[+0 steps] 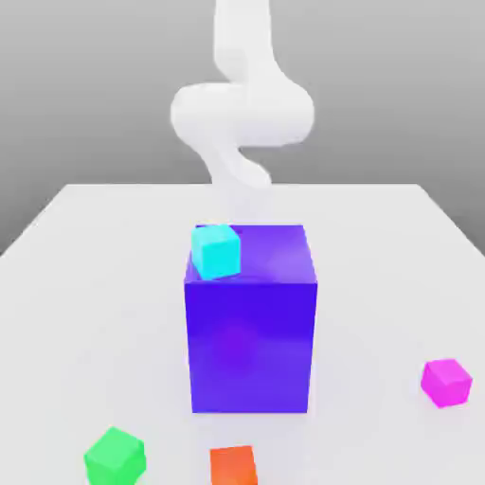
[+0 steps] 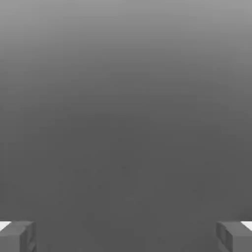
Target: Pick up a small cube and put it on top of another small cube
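Observation:
A small cyan cube (image 1: pixel 216 250) rests on top of a large purple-blue block (image 1: pixel 251 327), near that block's corner on the exterior view's left. On the white table (image 1: pixel 85 284) lie three more small cubes: a green one (image 1: pixel 115 457), an orange-red one (image 1: pixel 233 466) and a magenta one (image 1: pixel 446 382). My white arm (image 1: pixel 242 109) rises behind the large block. In the hand view my gripper (image 2: pixel 126 237) is open, its grey fingertips (image 2: pixel 17 236) far apart with nothing between them, facing a plain grey background.
The large purple-blue block stands in the middle of the table, between my arm and the small cubes near the front edge. The table's far edge (image 1: pixel 242 187) runs behind the arm.

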You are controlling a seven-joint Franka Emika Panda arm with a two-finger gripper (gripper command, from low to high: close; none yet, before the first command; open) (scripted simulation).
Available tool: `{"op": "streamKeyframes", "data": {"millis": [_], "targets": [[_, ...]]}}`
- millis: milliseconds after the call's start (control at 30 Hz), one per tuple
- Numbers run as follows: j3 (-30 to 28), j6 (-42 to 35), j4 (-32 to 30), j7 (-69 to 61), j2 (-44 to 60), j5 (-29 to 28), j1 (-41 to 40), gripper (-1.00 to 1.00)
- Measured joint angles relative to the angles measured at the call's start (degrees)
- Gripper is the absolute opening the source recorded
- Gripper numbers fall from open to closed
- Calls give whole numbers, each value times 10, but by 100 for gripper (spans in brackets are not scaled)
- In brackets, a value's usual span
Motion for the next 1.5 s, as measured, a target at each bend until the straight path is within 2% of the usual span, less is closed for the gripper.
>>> {"op": "streamKeyframes", "data": {"millis": [667,833,1000,1033,1267,1433,1500], "targets": [[91,187,-101,-411,419,-52,209,0],[122,236,-124,-504,523,-69,231,0],[80,312,-107,-481,627,-119,271,0],[73,322,-104,-477,639,-124,277,-100],[73,320,-105,-476,638,-125,277,-100],[113,250,-125,-516,548,-72,248,-100],[92,231,-121,-493,533,-53,226,-100]]}}
